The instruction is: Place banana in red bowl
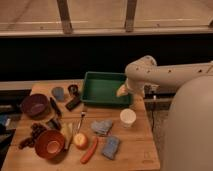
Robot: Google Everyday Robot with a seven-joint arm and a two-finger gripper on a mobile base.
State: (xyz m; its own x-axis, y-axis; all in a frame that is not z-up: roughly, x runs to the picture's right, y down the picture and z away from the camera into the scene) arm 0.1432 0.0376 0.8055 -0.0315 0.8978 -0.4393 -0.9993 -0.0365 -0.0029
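Camera view, single entry.

Desk (145, 150): wooden, fills the lower half of the frame and carries all items.

Tool (121, 91): at the end of the white arm (170, 75), which enters from the right. It sits centre right of the frame, over the right rim of the green tray (102, 87). I cannot tell how far open it is, or whether it has hold of anything.

Banana (67, 134): pale, lying lengthwise on the desk at lower left. It is just beside the right edge of the red bowl (50, 144), between that bowl and the apple (81, 141), and is not in the bowl.

Others:
- carrot (90, 150), lower centre, right of the apple
- maroon bowl (35, 105), middle left
- white cup (128, 117), below the tool

Step in hand, as judged: the approach. The banana looks ungrasped and the tool is well apart from it.

Next move calls for:
- travel toward the lower left of the frame, clear of the white cup
- a descent onto the banana's middle, across its narrow width, without knocking the apple or the bowl rim on either side
- a short lift and carry leftward over the red bowl
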